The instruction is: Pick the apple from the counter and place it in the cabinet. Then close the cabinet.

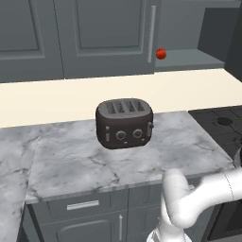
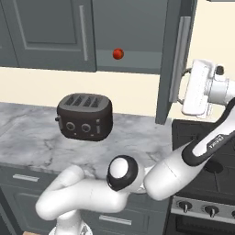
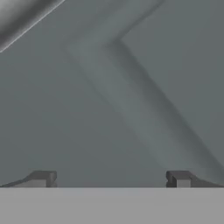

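Gripper [image 3: 109, 179] spread wide and carrying nothing, nose right up against the open cabinet door [image 2: 176, 59] on the right, its silver handle [image 3: 22, 17] just off to one side. Nearer the middle, the toaster [image 1: 125, 123] sits on the counter [image 1: 71, 160]. Farther back, the apple [image 1: 161, 54] already rests on the cabinet shelf [image 1: 189, 60]. Closing step, I'd say: next comes a steady push to swing that door leftward.

One marking shows: a small white logo on the dark forearm band of the arm [image 2: 210, 143], below the gripper [image 2: 185, 87]; too small to read.
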